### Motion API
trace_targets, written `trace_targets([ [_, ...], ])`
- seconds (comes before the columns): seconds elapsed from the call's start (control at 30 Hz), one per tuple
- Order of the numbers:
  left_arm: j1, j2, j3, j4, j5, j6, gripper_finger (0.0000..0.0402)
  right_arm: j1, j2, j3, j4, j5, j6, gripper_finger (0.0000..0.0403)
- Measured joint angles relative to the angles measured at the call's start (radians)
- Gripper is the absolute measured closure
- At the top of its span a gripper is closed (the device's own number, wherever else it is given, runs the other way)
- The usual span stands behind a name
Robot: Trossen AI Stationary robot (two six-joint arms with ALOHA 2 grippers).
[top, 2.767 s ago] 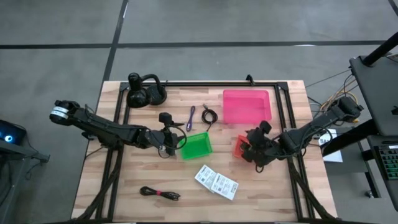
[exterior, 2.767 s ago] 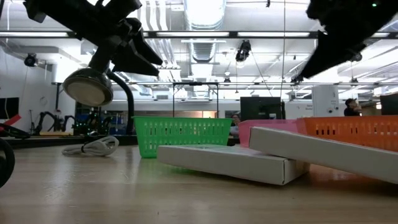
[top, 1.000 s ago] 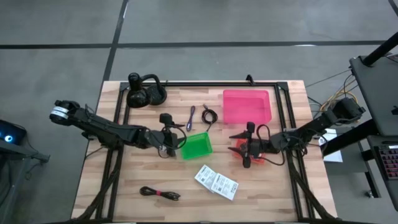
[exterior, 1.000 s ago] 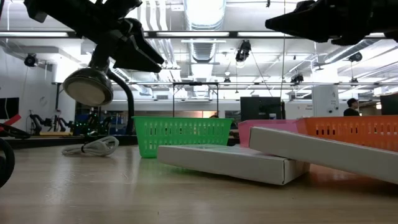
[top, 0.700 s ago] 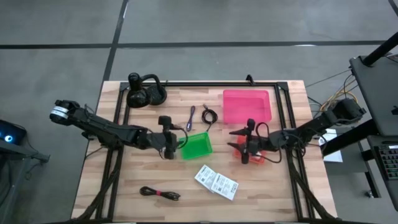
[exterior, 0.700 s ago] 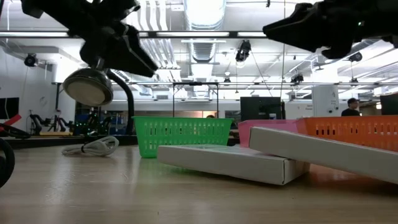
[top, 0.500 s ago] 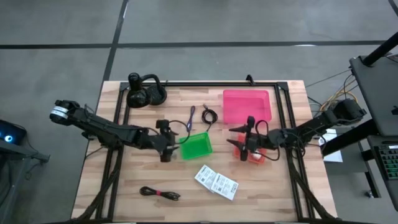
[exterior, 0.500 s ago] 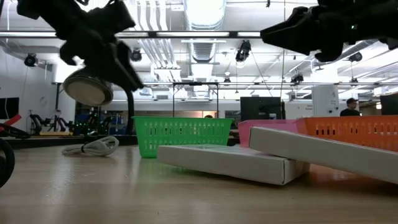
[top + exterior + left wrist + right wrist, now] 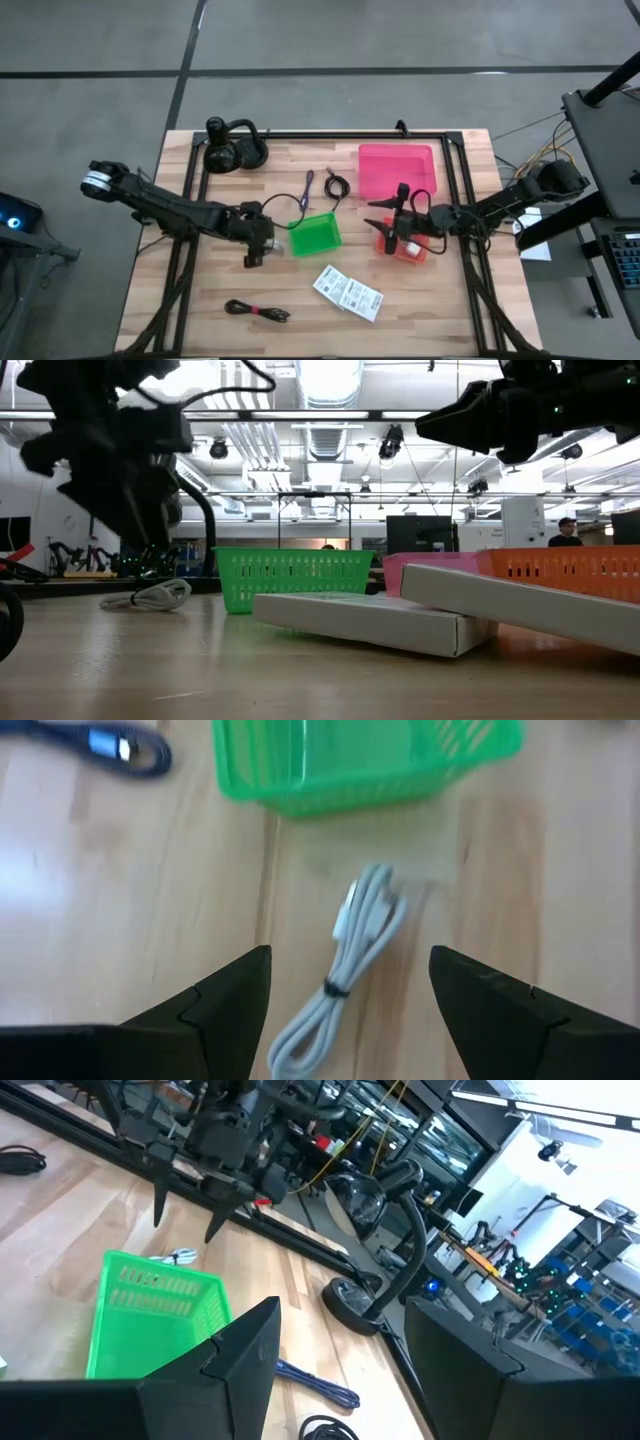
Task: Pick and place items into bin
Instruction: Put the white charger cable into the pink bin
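Note:
My left gripper hovers open above a coiled white cable that lies flat on the wood just left of the green bin; its fingers stand either side without touching. My right gripper is open and empty, raised over the orange bin. A purple cable and a black cable lie beyond the green bin. White packets and a black-red cable lie near the front edge.
The pink bin sits at the far right and a black desk lamp at the far left. A dark frame rail runs round the table. Bare wood lies at the near left, around the black-red cable.
My left gripper has swung from level beside the green bin toward the near edge, tipping down and dropping lower over the white cable. My right gripper has drifted a little toward the middle of the table above the orange bin. Nothing on the table has moved.

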Motion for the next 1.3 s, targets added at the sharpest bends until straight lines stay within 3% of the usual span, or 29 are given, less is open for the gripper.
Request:
trace_targets([
  [0.37, 0.002, 0.13, -0.015, -0.063, -0.007, 0.048, 0.0146, 0.0, 0.0, -0.007, -0.001, 0.0, 0.0, 0.0202],
  [0.87, 0.058, 0.209, -0.009, -0.085, 0.032, 0.13, 0.0152, -0.001, 0.0, -0.007, 0.0, 0.0, -0.001, 0.0202],
  [1.03, 0.079, 0.219, -0.01, -0.081, 0.058, 0.135, 0.0186, -0.001, 0.0, -0.007, 0.0, 0.0, -0.003, 0.0202],
  [1.3, 0.082, 0.224, -0.012, -0.066, 0.056, 0.192, 0.0277, -0.001, 0.0, -0.007, 0.0, 0.0, -0.003, 0.0202],
])
